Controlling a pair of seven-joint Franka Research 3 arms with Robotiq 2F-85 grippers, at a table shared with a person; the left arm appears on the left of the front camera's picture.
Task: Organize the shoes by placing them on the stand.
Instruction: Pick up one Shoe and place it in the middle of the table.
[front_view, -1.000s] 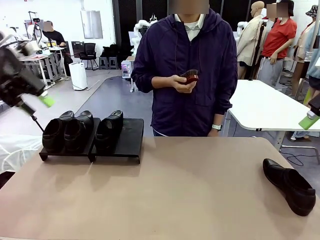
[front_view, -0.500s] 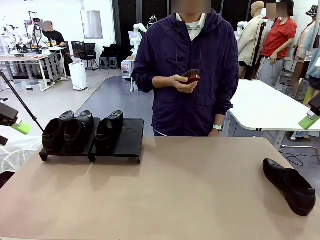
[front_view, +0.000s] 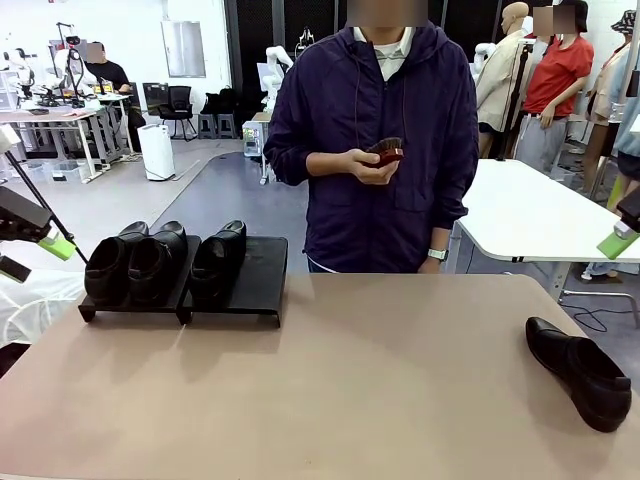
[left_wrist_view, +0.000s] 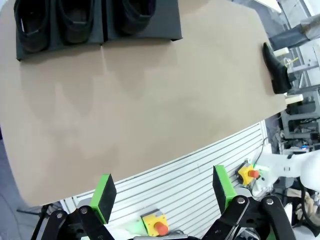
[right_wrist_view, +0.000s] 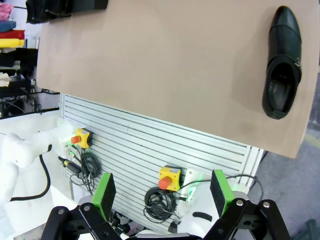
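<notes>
The black stand (front_view: 262, 268) sits at the table's far left and bears three glossy black shoes: one (front_view: 107, 266), a second (front_view: 155, 260) and a third (front_view: 218, 258). Its rightmost slot is bare. A fourth shoe (front_view: 578, 372) lies alone near the table's right edge, sole down. My left gripper (front_view: 35, 257) hangs open off the table's left side, beside the stand. From above, the left wrist view takes in the stand (left_wrist_view: 165, 22), the lone shoe (left_wrist_view: 275, 67) and my open left gripper (left_wrist_view: 162, 192). My right gripper (right_wrist_view: 162, 192) is open, high over the table's front edge, with the lone shoe (right_wrist_view: 281, 62) ahead of it.
A person in a dark purple hoodie (front_view: 385, 150) stands at the far side, one hand on a small dark object (front_view: 380, 152). A green pad (front_view: 617, 243) of my right gripper shows at the right edge. A white table (front_view: 540, 215) stands behind on the right.
My left arm has dropped from higher up at the left to a lower spot beside the stand. The right arm, the shoes and the person stay put.
</notes>
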